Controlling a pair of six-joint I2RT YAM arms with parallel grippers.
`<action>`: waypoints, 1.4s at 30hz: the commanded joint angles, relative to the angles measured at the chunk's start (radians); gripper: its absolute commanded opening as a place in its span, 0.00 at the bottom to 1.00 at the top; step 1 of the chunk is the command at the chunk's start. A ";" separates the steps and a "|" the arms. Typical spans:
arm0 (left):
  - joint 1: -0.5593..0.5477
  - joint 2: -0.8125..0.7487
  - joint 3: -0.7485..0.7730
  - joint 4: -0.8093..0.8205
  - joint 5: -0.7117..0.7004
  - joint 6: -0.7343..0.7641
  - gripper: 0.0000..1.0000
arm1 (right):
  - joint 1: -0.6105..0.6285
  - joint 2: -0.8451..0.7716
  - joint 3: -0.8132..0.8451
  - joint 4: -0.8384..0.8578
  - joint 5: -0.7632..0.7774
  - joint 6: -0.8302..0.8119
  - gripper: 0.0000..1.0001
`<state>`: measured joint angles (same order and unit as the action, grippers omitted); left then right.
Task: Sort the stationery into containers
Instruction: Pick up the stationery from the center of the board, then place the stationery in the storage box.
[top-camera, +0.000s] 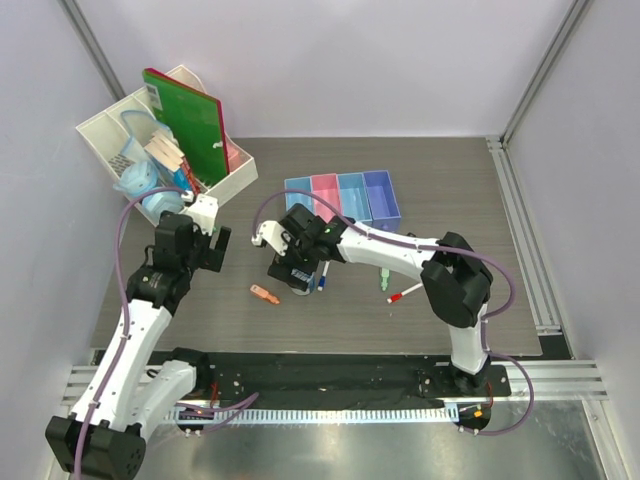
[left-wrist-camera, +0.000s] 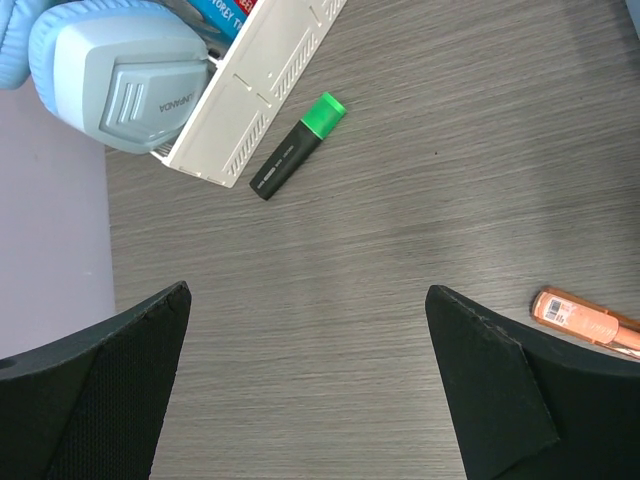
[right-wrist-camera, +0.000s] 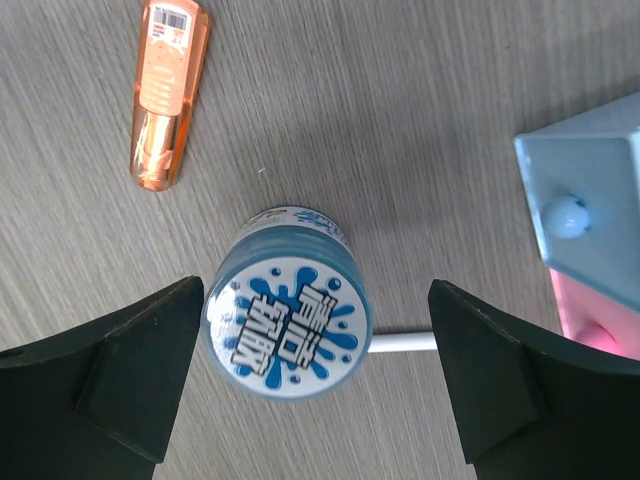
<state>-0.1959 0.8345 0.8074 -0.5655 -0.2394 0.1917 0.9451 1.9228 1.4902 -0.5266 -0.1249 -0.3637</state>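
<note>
My right gripper (top-camera: 290, 272) (right-wrist-camera: 316, 290) is open, low over the table, its jaws on either side of a small round blue tub (right-wrist-camera: 288, 315) with a blue-and-white splash label; neither jaw touches it. A white pen shaft (right-wrist-camera: 402, 343) pokes out from behind the tub. The orange marker (top-camera: 264, 293) (right-wrist-camera: 168, 95) (left-wrist-camera: 585, 317) lies just left of it. The blue-white pen (top-camera: 323, 277), a green stubby marker (top-camera: 383, 281) and the red-white pen (top-camera: 404, 292) lie to the right. A green-capped black marker (left-wrist-camera: 297, 147) lies by the organiser. The row of bins (top-camera: 342, 197) (right-wrist-camera: 585, 195) stands behind. My left gripper (top-camera: 207, 245) (left-wrist-camera: 308, 300) is open and empty above bare table.
A big white desk organiser (top-camera: 165, 140) (left-wrist-camera: 250, 95) stands at the back left with a green notebook (top-camera: 190, 120) in it. A pale blue pair of headphones (left-wrist-camera: 120, 70) sits at its near corner. Purple cables loop over both arms.
</note>
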 joint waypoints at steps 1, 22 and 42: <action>0.006 -0.031 -0.008 0.029 0.015 -0.003 1.00 | 0.001 0.013 0.033 0.025 -0.018 0.009 0.99; 0.007 -0.009 -0.019 0.036 0.064 -0.021 1.00 | 0.001 -0.117 -0.035 -0.013 -0.007 -0.037 0.02; 0.007 0.044 -0.060 0.035 0.273 0.002 1.00 | -0.402 -0.173 0.254 -0.013 0.156 -0.029 0.01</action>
<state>-0.1944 0.8726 0.7452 -0.5652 -0.0174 0.1902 0.6338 1.7458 1.6440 -0.5720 0.0154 -0.4004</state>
